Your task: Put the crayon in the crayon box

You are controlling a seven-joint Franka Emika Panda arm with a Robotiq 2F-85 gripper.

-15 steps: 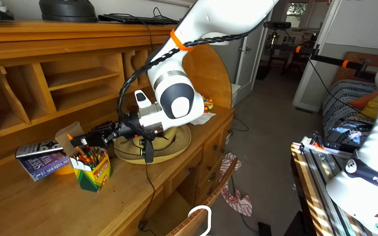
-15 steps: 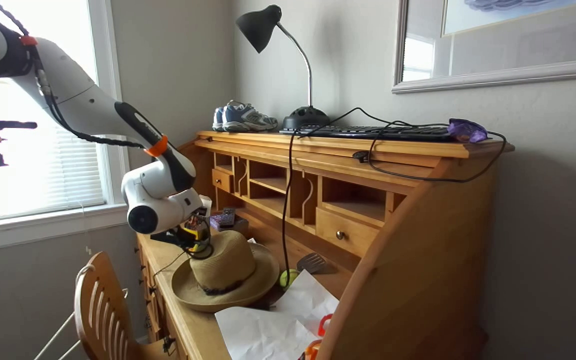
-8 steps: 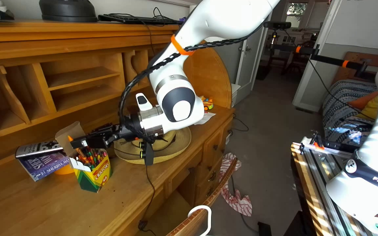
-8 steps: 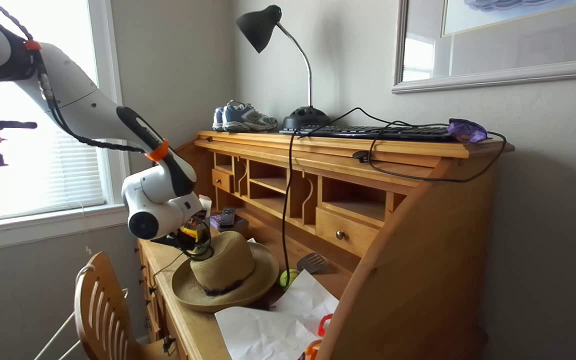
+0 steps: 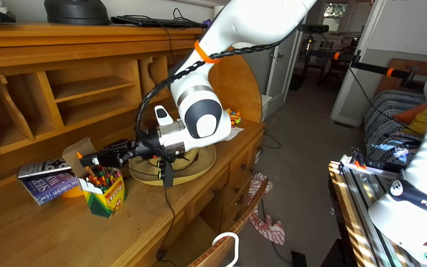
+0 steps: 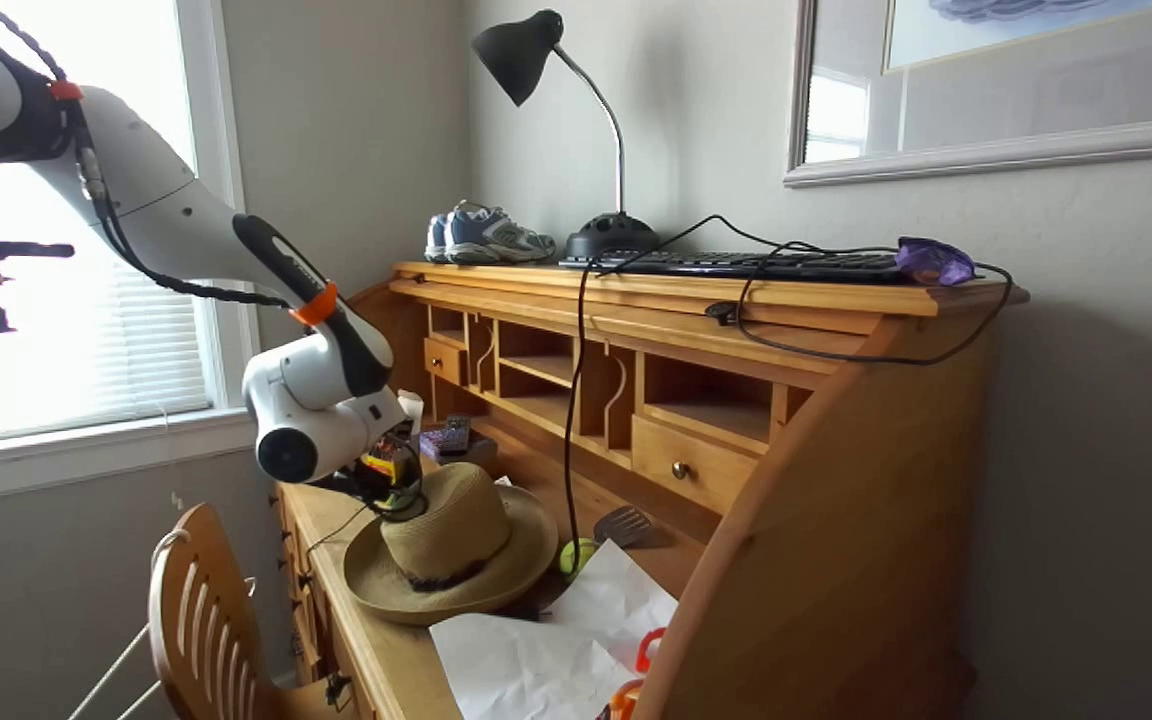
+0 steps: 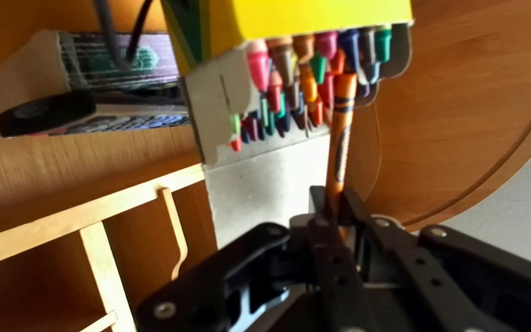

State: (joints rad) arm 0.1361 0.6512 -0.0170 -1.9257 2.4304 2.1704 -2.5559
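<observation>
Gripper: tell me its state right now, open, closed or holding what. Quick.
Gripper: closed, holding an orange crayon at the mouth of the crayon box.

White rounded arm (image 5: 198, 79), dark grey joint cap (image 5: 194, 112), orange band (image 5: 201, 51), braided black cable (image 5: 172, 78), black hand (image 7: 334, 199) with silver screws (image 7: 164, 310)

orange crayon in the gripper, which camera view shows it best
The wrist view: the orange crayon shows along most of its length, wrapper markings too, running from the gripper toward the crayon box. In an exterior view, its tip peeks out above the gripper; elsewhere I can't make it out.
</observation>
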